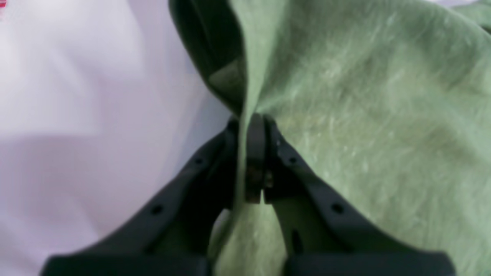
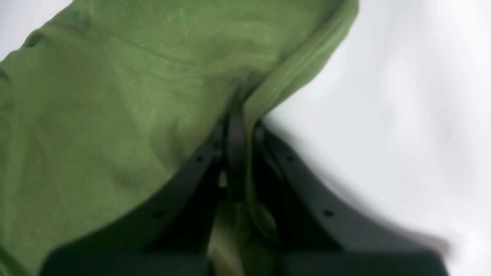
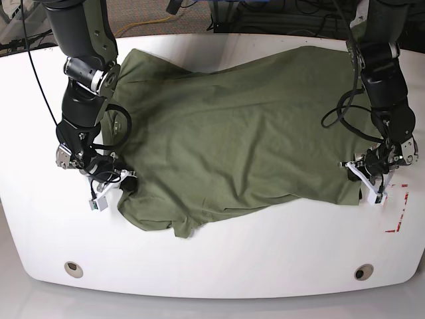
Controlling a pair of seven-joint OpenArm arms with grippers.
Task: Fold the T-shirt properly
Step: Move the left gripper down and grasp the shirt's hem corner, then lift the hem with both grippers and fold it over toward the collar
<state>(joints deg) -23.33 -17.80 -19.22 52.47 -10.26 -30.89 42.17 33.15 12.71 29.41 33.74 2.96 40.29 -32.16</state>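
White and glossy, the counter (image 3: pixel 219 259) carries the T-shirt (image 3: pixel 239 133), which we see spread wide across its middle, wrinkled and bunched along the near edge. Our left gripper (image 1: pixel 255 126) is clamped on a fold of cloth at the shirt's right edge. Our right gripper (image 2: pixel 238 126) is pinched tight on the fabric at the shirt's left edge.
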